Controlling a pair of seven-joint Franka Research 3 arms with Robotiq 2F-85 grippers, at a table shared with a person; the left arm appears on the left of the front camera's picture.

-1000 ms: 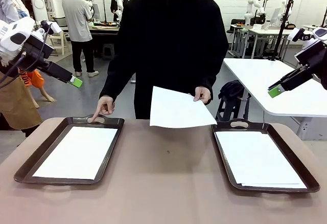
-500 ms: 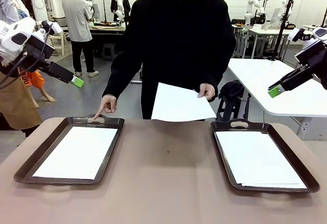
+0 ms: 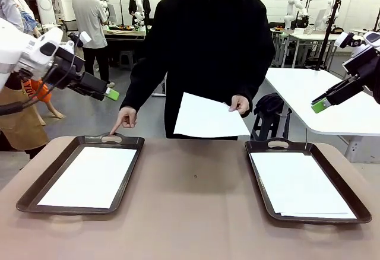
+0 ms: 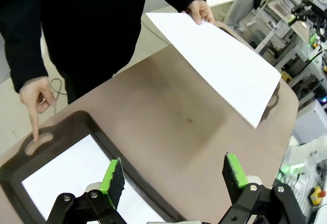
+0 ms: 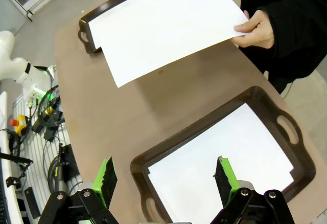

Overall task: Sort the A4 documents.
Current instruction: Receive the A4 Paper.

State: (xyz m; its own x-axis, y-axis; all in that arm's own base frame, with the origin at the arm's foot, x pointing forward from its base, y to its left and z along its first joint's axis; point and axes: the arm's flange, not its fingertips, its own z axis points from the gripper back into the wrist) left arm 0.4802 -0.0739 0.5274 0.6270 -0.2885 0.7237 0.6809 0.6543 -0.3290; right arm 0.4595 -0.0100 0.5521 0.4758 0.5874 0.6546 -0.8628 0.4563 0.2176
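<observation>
Two dark trays sit on the brown surface (image 3: 196, 200): the left tray (image 3: 35, 189) at the lower left of the front view, the right tray (image 3: 341, 192) at the lower right, each holding white A4 documents flat on its floor, the left stack (image 3: 89, 177) and the right stack (image 3: 300, 186). A person at the far side holds one more sheet (image 3: 208, 117) in one hand (image 3: 239, 103), above the surface's far edge near the middle of the frame. The person's other hand (image 3: 123, 119) points a finger down at the left tray's far handle. The left gripper (image 3: 111, 94) hangs in the upper left, its fingers spread wide and holding nothing. The right gripper (image 3: 320, 105) hangs at the right edge, fingers likewise wide apart and empty.
</observation>
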